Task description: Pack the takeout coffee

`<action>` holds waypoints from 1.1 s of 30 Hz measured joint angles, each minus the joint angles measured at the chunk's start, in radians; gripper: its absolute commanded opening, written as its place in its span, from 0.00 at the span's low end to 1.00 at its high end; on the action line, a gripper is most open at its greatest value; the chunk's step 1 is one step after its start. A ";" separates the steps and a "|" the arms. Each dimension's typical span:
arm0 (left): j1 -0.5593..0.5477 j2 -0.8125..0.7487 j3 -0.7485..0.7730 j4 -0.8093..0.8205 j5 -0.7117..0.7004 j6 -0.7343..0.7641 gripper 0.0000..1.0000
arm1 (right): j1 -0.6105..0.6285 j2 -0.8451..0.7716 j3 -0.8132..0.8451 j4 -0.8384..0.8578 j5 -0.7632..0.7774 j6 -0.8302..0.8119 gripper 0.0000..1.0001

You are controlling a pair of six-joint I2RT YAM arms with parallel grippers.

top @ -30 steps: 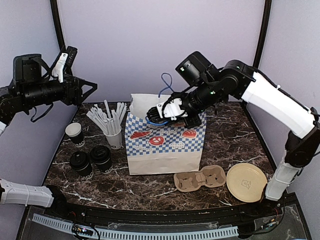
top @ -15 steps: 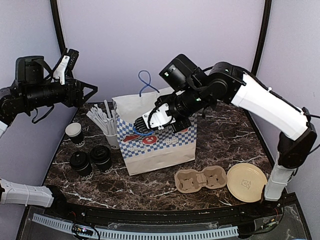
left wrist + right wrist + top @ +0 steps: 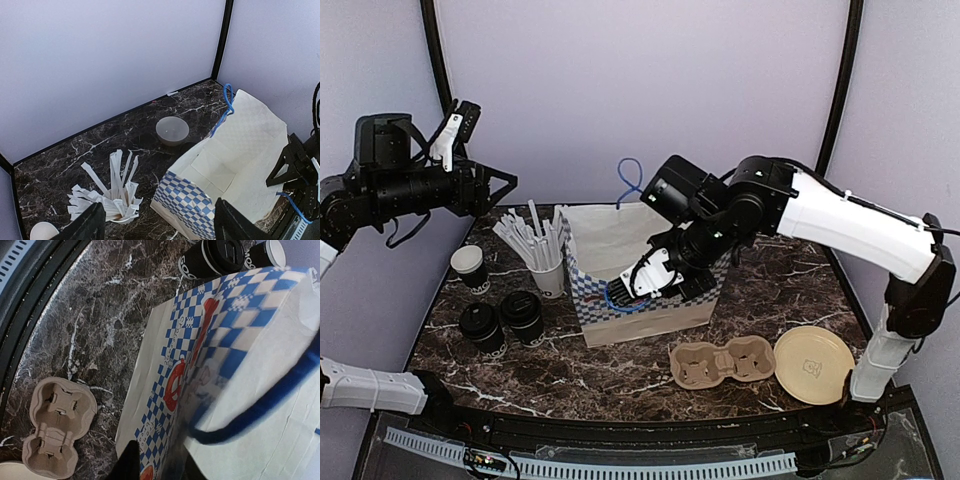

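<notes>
Centre frame, the right fingers (image 3: 648, 272), opening at the checked bag's blue handle, have pulled it lower, mouth gaping. Left fingers (image 3: 95, 225) hang spread. The coffee cups (image 3: 523, 318) wait unpacked at the tabletop (image 3: 770, 270)'s left.

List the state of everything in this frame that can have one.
Paper bag: mouth open, no cup visible inside.
Lidded coffee cups: upright, lids on, outside the bag.
Unlidded coffee cup: upright, no lid, outside the bag.
Cup carrier: lying flat, both wells empty.
Cup of sticks: upright, full.
Left gripper: open, holding nothing.
Right gripper: opening at the bag's blue handle.
</notes>
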 measured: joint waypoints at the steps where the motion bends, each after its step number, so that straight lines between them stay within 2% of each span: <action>1: 0.000 0.003 0.000 0.000 0.002 0.000 0.79 | 0.000 -0.006 0.001 -0.009 -0.008 0.002 0.40; 3: 0.000 0.022 0.005 -0.001 0.014 0.006 0.80 | -0.001 -0.019 0.009 -0.037 -0.026 0.010 0.50; 6: 0.000 0.095 0.061 -0.018 0.036 0.027 0.80 | -0.009 -0.037 0.042 -0.072 -0.046 0.030 0.55; 12: 0.000 0.239 0.154 -0.018 0.063 0.071 0.80 | -0.092 -0.084 0.129 -0.097 -0.084 0.045 0.58; 20: 0.000 0.197 0.087 0.029 0.072 0.072 0.79 | -0.285 -0.193 0.152 -0.098 -0.162 0.081 0.53; 26: 0.000 0.159 0.012 0.046 0.063 0.070 0.78 | -0.496 -0.389 -0.093 -0.091 -0.266 0.101 0.39; 29: 0.000 0.151 -0.010 0.068 0.059 0.068 0.78 | -0.556 -0.476 -0.338 -0.080 -0.293 0.107 0.29; 33: 0.000 0.113 -0.047 0.088 0.044 0.067 0.78 | -0.571 -0.501 -0.674 0.002 -0.306 0.133 0.28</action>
